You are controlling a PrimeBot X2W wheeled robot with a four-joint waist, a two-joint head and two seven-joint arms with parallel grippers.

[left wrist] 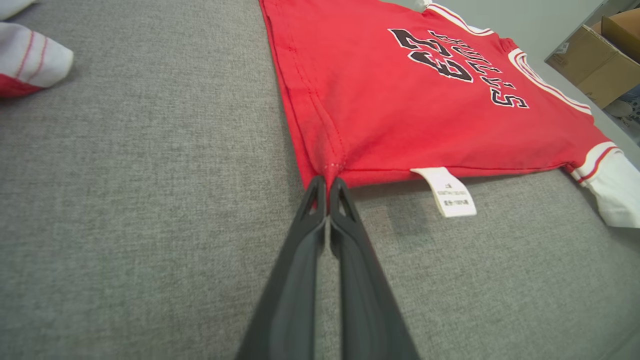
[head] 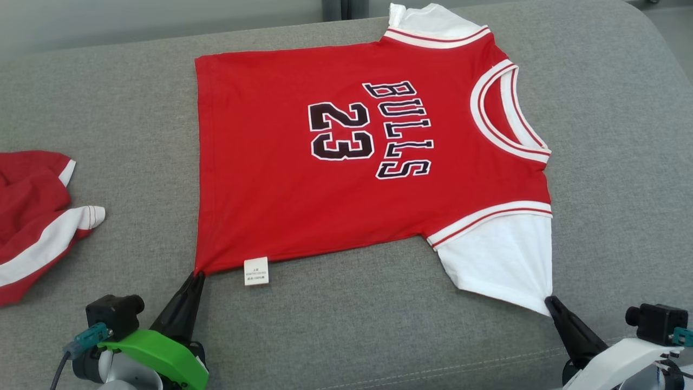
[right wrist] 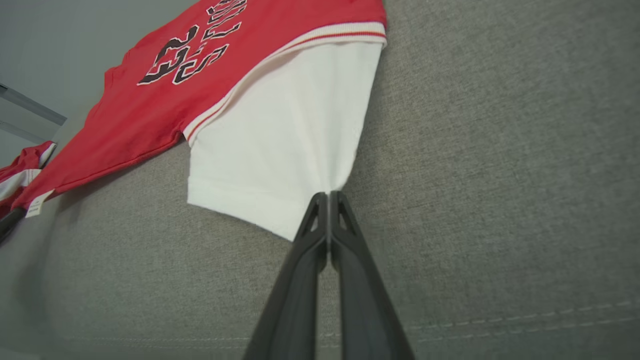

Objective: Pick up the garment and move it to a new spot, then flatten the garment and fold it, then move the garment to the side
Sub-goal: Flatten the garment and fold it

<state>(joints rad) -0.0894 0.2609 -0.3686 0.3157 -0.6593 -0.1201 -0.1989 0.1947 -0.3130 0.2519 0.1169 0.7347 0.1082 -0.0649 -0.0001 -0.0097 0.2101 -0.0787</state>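
Garment: red knit jersey tee [head: 281, 211], white short sleeves, black "BULLS 23" print. It lies spread flat, print up, on the grey woven-fabric sofa cushion [head: 379, 336]. Hem faces robot's left, neck faces its right.
L tool: left gripper [head: 197, 275] is pinched fully closed on the tee's near hem corner; cloth is drawn to a point there.
R tool: right gripper [head: 549, 301] is also clamped tight, on the outer corner of the near white sleeve [head: 503, 254], which is pulled into a peak.
Handling: prob light, soft, limp. No stiffness, so it should sag btw the two grips if lifted. Thin knit stretches at pinch pts; a hard pull may distort hem/sleeve. Not fragile. Likely drags w/ friction on the woven cushion rather than sliding.
Where to hold: corners and edges, as now. Near-edge grips look right for carrying over to the far edge. Pinch both layers, else only the top one lifts.
Stage: looks flattened, few wrinkles; fold not yet done, my read.
Around: second red-and-white garment [head: 32, 216], crumpled, at cushion's left, well apart from the tee. White care label [head: 256, 271] sticks out of the near side seam, near left gripper. Brown cardboard box [left wrist: 600, 65] sits beyond the cushion.
In the way: nothing lies on the tee. Far sleeve [head: 427, 21] is rumpled at the back edge and may bunch in a fold. Crumpled garment takes up the left side, which matters for the later move aside.
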